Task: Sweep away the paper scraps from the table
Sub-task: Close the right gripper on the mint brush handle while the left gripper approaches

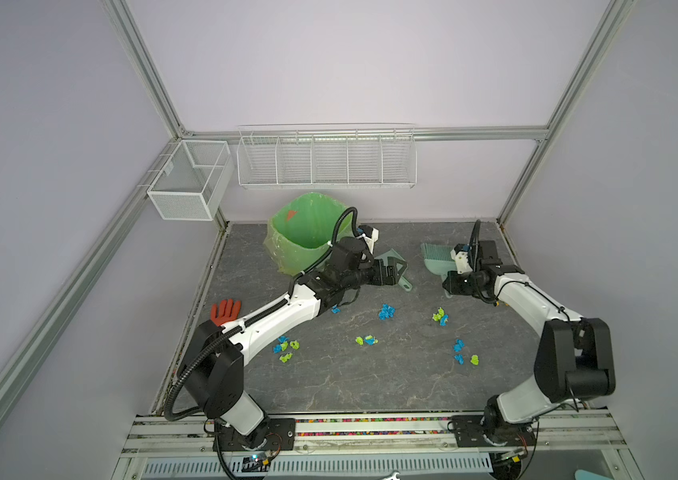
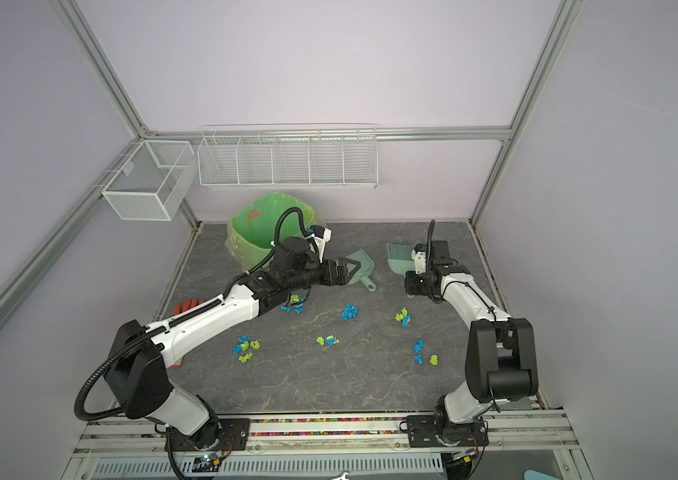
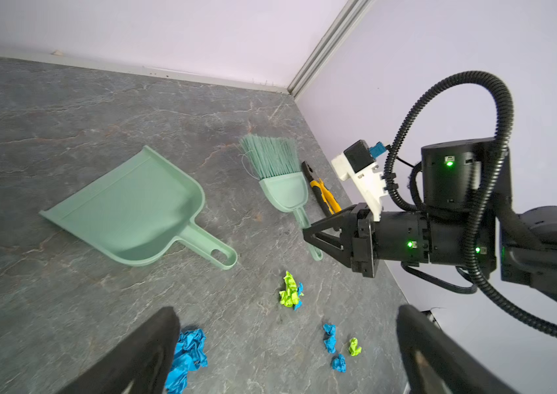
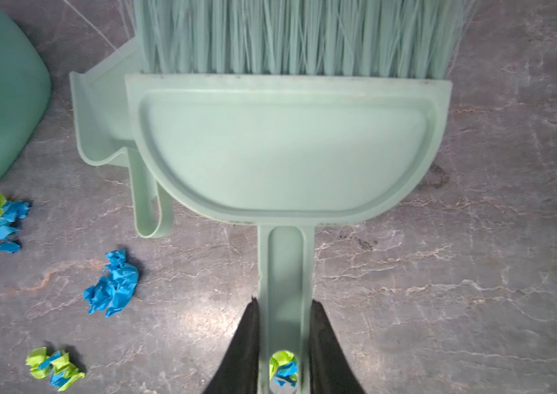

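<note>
Paper scraps (image 1: 386, 311) lie in little blue and green piles across the table (image 1: 329, 382). The right claw (image 4: 284, 303) pinches the brush (image 4: 284, 146) by its handle. The left claw (image 2: 353, 268) hangs wide open near the dustpan (image 3: 133, 208).

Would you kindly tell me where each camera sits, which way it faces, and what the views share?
Top views: high at the front, looking down on the dark grey marbled table; both arms show.
Left wrist: behind the open left tool, facing the pale green plastic dustpan; the right tool shows.
Right wrist: over the right tool, shut on the pale green bristled brush.
Shared: blue and lime paper scraps.
</note>
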Motion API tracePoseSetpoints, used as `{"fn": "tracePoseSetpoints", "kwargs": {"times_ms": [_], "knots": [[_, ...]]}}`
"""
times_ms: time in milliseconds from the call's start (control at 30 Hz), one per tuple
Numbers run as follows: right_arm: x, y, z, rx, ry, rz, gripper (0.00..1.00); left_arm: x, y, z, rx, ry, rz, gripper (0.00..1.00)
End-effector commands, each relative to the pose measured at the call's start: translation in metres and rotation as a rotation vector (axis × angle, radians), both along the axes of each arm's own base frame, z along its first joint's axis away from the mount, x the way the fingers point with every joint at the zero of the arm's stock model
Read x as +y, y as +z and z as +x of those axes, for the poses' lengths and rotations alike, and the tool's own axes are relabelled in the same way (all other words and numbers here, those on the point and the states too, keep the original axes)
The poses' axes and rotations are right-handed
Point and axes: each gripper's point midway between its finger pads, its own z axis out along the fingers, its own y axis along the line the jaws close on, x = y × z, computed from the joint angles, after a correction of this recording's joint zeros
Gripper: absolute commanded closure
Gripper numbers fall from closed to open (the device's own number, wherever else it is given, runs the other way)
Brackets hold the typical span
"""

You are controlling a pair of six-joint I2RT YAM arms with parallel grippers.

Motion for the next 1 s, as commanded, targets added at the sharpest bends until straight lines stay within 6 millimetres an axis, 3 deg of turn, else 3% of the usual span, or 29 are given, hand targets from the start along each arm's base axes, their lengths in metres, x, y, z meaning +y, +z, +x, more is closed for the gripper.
{"fn": "tracePoseSetpoints", "kwargs": {"times_ms": [0,367,633,967], "knots": [[0.018,0.022,-0.002,-0.063,0.016,0.075,0.93,-0.012,-0.004,0.002,0.036,-0.032,-0.039,0.01],[0.036,0.041,-0.022,-0.094,0.066,0.111,0.93,-0.030,-0.016,0.011,0.083,-0.052,-0.079,0.00],[0.039,0.045,-0.033,-0.111,0.078,0.105,0.93,-0.045,-0.029,0.025,0.149,-0.031,-0.084,0.09],[0.048,0.047,-0.039,-0.121,0.098,0.129,0.93,-0.068,-0.042,0.027,0.206,-0.079,-0.131,0.19]]}}
